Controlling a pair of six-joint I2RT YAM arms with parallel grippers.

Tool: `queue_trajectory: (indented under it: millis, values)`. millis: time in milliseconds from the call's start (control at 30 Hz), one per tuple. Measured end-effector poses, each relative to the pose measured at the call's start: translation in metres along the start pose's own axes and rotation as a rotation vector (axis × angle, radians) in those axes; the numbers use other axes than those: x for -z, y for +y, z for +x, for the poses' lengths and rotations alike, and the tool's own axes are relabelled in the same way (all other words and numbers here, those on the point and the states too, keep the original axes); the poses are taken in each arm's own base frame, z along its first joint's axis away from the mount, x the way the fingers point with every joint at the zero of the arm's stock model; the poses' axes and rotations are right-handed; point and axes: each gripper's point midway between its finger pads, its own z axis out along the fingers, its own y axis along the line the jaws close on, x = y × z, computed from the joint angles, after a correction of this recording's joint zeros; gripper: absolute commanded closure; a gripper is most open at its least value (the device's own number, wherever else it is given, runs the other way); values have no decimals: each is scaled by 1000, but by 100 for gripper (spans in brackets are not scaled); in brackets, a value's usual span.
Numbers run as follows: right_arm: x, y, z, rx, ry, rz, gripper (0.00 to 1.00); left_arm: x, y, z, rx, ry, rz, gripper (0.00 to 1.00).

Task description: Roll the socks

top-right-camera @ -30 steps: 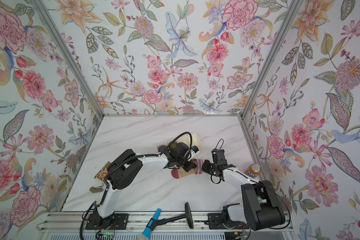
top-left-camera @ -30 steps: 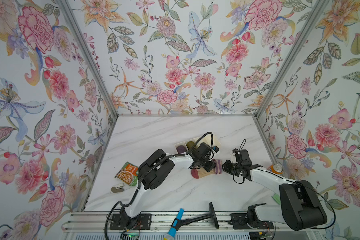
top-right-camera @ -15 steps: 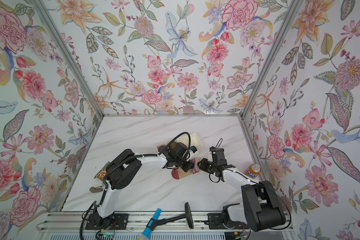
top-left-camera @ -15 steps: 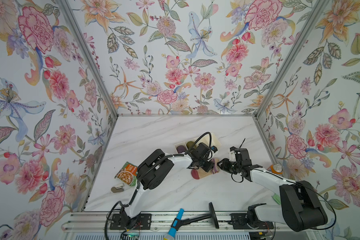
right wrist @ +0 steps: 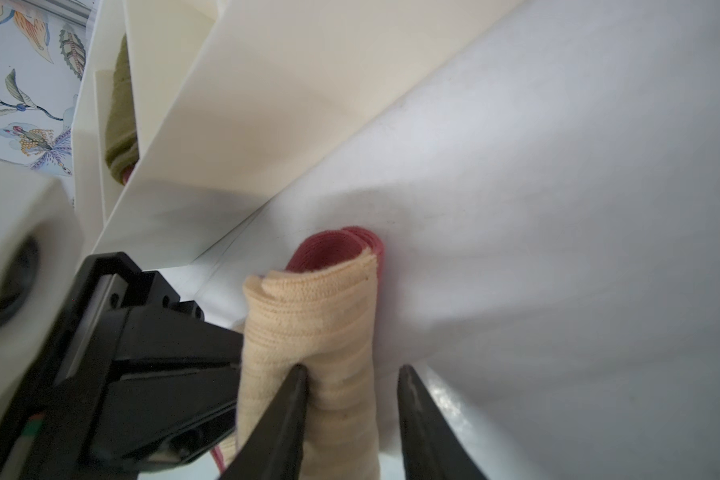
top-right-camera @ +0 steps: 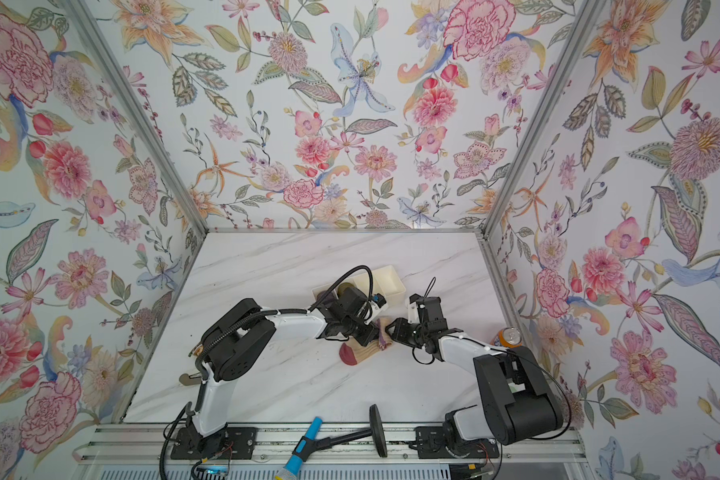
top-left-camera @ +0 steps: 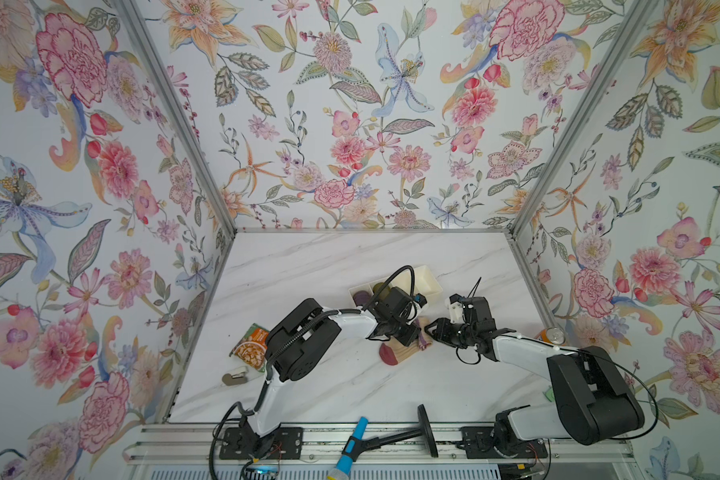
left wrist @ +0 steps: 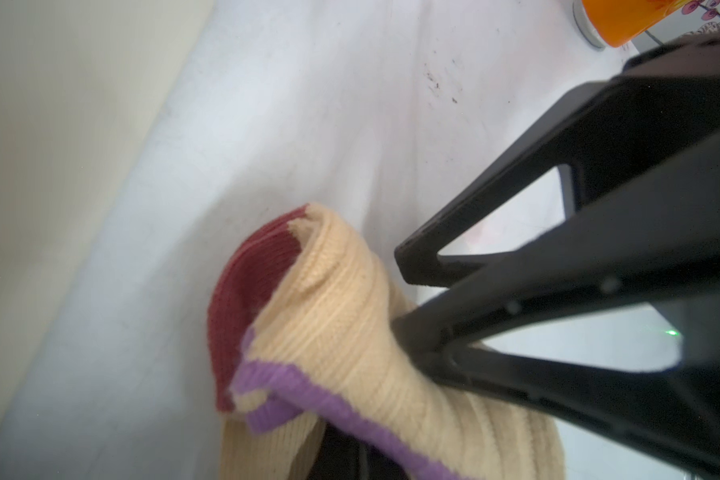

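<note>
Socks (top-left-camera: pixel 400 352) lie on the tabletop (top-left-camera: pixel 308 270) a little right of the middle, just at 6 o'clock of the cream tray (top-left-camera: pixel 433 289). Their long axis runs from about 8 o'clock, where the maroon toe rests flat, to about 2 o'clock, where the striped end is lifted and folded over.

Your left pincer (top-left-camera: pixel 413 337) reaches in from 9 o'clock and is clenched on this folded end. The knit hangs over its tips, so the left wrist view shows only a dark part under the fabric.

Your right pincer (right wrist: pixel 352 372) stands at the 3 o'clock side of the same end and is released. Its jaws are parted: one tip presses the side of the peach fold, the other stands free beside it, and part of the fold is between them.

So the right arm is the free one and it is already at the fold. I judge that the coming move turns on this: the fold lies toward 9 o'clock from the right pincer, roughly along the long axis. If you close there, take the whole thickness and not only the outer layer.

The tray has several compartments. A purple sock roll (top-left-camera: pixel 362 297) sits in the one at the 9 o'clock end and an olive-green sock roll (top-left-camera: pixel 378 288) in the next. The compartment at the 3 o'clock end looks bare.
</note>
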Motion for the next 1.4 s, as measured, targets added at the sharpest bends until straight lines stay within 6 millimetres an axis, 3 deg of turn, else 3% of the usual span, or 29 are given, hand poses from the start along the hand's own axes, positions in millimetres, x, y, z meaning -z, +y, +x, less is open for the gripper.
queue_trajectory:
  millis: [500, 600, 1133, 1400]
  values:
    - [-8, 17, 22, 23, 84, -84, 63, 6, 10, 2, 20, -16, 29, 100]
    - [-14, 20, 31, 27, 123, -93, 67, 6, 11, 2, 22, -23, 29, 100]
    - [-14, 24, 28, 62, 100, -57, 99, 7, 13, 2, 26, -34, 45, 96]
    - [-12, 24, 29, 70, 142, -12, 100, 10, 13, 4, 26, -26, 38, 91]
